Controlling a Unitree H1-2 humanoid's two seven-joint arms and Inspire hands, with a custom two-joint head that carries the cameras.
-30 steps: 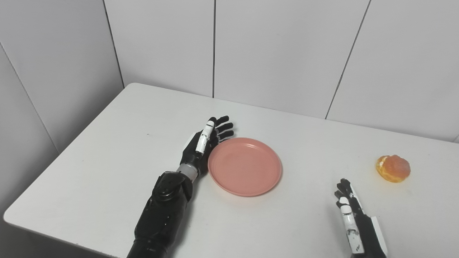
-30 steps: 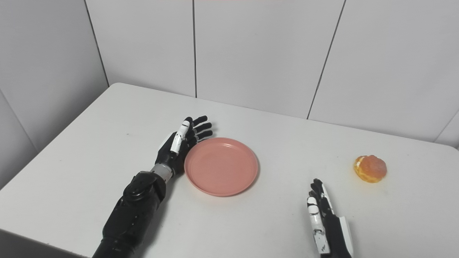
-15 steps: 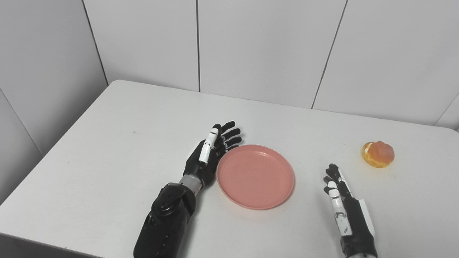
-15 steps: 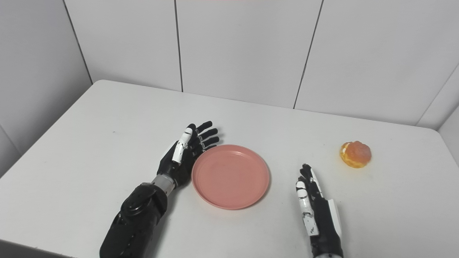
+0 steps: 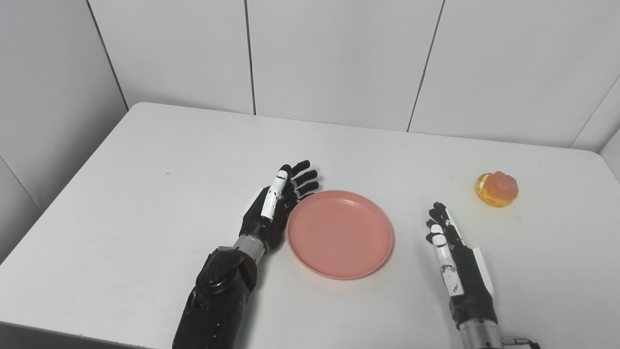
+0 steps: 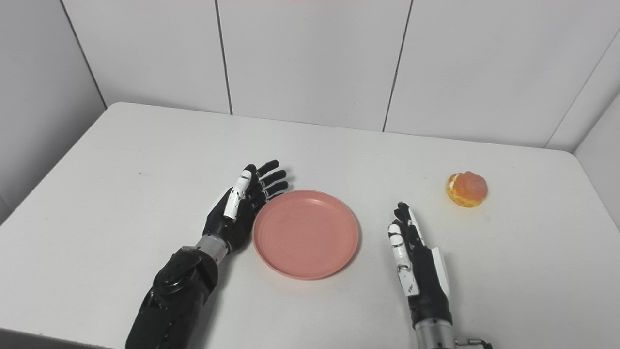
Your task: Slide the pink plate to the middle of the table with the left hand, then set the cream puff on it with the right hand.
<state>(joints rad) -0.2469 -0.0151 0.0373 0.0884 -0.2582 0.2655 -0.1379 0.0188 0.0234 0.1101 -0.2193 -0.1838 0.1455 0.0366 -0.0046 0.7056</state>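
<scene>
pink plate (image 5: 340,234), orange cream puff (image 5: 497,189), white table (image 5: 145,203)

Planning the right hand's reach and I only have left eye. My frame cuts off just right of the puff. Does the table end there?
Observer: No. Right eye shows the table's right edge running on toward the camera, and the puff sits well inside it with bare top between.
Operator: What's past that edge?
Observer: A side wall rises right beside it. I can't tell whether wall and table touch.
</scene>
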